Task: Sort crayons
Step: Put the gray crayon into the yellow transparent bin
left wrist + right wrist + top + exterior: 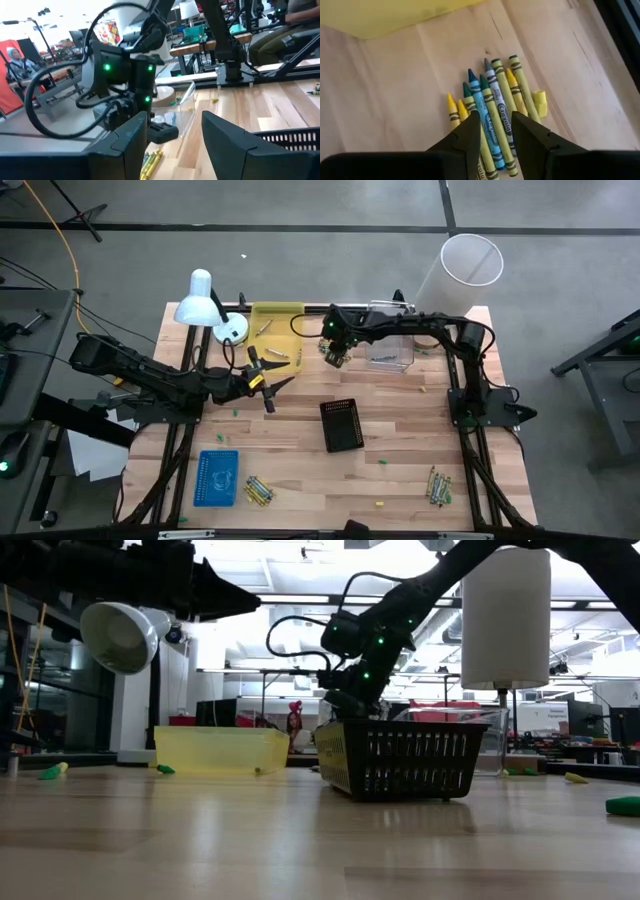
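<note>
Though my overhead camera takes in the whole plank table (400,480), the crayons (336,359) under the right gripper (337,356) are hidden by its own bulk, between the yellow tray (277,315) and the clear tray (392,350). Two more bundles (258,491) (438,486) lie near the front edge, too small for me to count. The left gripper (272,383) hangs over the table's left half, fingers partly open and holding nothing; a black mesh basket (341,425) and a blue lid-like tray (217,477) sit apart.

From table height, the black mesh basket (400,759) blocks the pile, and I see only the right gripper (352,705) low behind it beside the translucent yellow tray (221,749).

My left wrist camera catches two yellow crayon tips (150,161) beneath that gripper (150,125).

Only the right wrist camera shows the pile: waxy paper-wrapped sticks (492,112), yellow, green, blue and grey, side by side, a yellow stub (540,102) beside them. The fingers (465,142) stand partly apart, straddling a blue one without clamping it.
</note>
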Robot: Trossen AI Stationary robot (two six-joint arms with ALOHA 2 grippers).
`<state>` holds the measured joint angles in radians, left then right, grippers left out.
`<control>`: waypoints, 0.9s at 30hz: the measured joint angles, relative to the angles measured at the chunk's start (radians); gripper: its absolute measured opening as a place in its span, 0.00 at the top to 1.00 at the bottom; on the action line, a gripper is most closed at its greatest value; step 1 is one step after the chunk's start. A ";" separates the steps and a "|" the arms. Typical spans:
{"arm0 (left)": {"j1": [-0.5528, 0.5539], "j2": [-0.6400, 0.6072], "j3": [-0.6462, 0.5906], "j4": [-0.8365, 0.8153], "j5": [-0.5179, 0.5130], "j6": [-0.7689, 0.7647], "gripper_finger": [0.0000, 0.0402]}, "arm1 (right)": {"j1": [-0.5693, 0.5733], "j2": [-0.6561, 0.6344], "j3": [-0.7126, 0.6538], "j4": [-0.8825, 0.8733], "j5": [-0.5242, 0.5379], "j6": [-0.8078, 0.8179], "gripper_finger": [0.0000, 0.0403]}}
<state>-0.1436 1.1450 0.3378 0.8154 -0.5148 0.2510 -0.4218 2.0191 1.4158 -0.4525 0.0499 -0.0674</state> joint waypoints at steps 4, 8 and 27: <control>0.000 0.000 0.000 0.000 0.000 0.023 0.57 | -0.013 0.031 0.035 -0.078 -0.044 0.007 0.75; 0.000 0.000 0.000 0.002 0.000 0.049 0.57 | -0.012 0.077 0.070 -0.095 -0.036 0.007 0.75; 0.000 0.000 0.000 0.002 0.000 0.041 0.57 | -0.014 0.096 0.077 -0.078 0.070 0.114 0.75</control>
<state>-0.1436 1.1450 0.3382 0.8173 -0.5152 0.2924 -0.4356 2.1153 1.4933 -0.5306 0.1194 0.0465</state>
